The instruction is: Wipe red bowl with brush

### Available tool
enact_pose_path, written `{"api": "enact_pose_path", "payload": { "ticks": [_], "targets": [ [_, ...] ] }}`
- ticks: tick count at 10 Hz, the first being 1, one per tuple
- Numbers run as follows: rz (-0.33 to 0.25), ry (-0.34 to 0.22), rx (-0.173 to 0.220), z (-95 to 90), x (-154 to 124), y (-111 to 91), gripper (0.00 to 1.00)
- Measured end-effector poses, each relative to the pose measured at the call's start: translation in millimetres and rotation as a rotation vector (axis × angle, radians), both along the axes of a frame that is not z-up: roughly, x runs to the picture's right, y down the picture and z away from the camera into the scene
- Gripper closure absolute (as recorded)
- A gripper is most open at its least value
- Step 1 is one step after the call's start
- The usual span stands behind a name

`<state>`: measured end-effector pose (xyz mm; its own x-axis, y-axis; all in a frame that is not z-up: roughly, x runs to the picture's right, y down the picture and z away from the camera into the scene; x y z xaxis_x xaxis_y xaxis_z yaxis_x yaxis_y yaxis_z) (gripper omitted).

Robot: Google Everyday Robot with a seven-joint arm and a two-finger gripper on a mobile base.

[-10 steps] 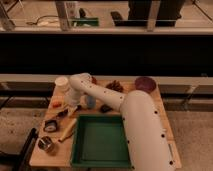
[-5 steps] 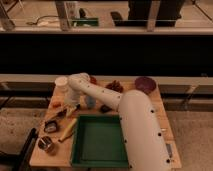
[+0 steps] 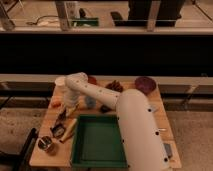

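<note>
Brush (image 3: 59, 128), slim and black-handled with a dark squarish head flecked pale, has shifted a little right and toward the front edge since half a second ago. Everything else on the light wooden bench (image 3: 49, 120) lies where it lay. The thick white robot arm (image 3: 135, 125) has shut its gripper, and the arm's own shift is slight.

The brush rests by the left edge, forward of the middle. Its long axis runs roughly front to back, with the head toward the front edge and the handle reaching away toward the gripper (image 3: 67, 111). The gripper hangs near the left edge, just over the far end of that handle. It is shut, but whether it is clamped on the handle cannot be told.

Above it the arm climbs to a bend near the far-left corner, then slants down across the middle of the bench to the front-right.

- A tan wooden-handled tool (image 3: 70, 129) lies slanted just right of the brush head.
- An orange carrot-like stick (image 3: 56, 104) lies at the left edge beside the gripper.
- A white cup (image 3: 60, 81) stands at the far-left corner, against the bend.
- The small round red-orange bowl (image 3: 92, 80) sits at the far edge just right of the bend, partly hidden by the arm.
- A wider dark purple bowl (image 3: 145, 83) sits toward the far-right corner.
- A deep green rectangular tray (image 3: 80, 145) lies at the middle of the front edge.
</note>
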<state>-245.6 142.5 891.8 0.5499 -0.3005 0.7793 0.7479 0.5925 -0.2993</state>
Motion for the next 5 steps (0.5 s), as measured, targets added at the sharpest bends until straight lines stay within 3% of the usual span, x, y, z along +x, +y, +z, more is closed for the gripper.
{"api": "enact_pose_path", "payload": {
  "ticks": [5],
  "targets": [
    [0.050, -0.004, 0.075, -31.7, 0.5, -21.6, 1.00]
  ]
}}
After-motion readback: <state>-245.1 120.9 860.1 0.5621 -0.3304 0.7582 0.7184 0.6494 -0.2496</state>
